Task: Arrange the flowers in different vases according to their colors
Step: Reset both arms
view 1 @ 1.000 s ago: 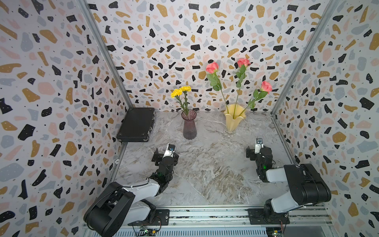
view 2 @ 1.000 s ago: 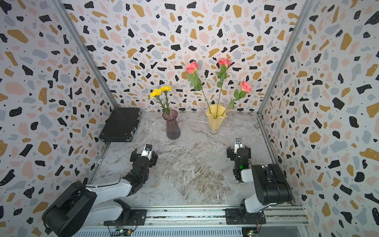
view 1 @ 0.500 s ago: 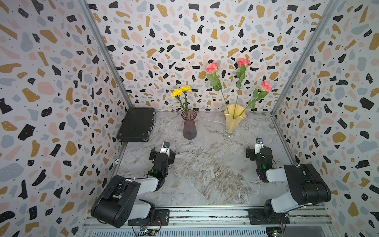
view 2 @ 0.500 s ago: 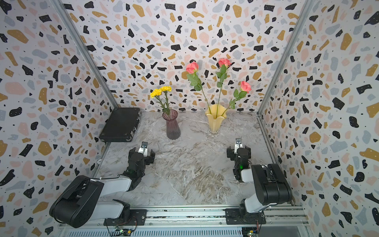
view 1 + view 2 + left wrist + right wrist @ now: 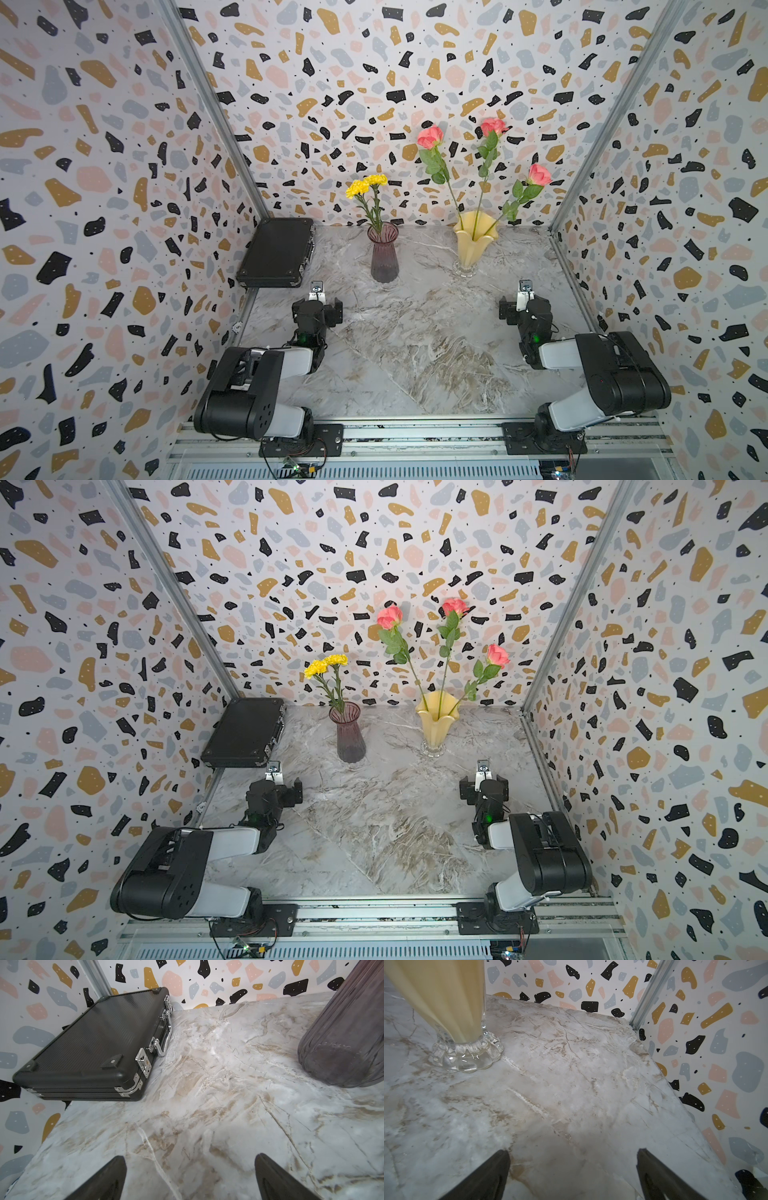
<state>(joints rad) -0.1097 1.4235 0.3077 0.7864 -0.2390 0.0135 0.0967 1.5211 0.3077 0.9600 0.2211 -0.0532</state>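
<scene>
Jaws of your left gripper and right gripper stand spread above the marble table. Yellow blooms sit in the purple vase, three pink roses in the yellow vase, both near the back wall.

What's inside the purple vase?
Two yellow flowers stand in the purple vase, and their thin green stems go in at the rim. The glass is dark, so the lower ends of the stems cannot be seen.
</scene>
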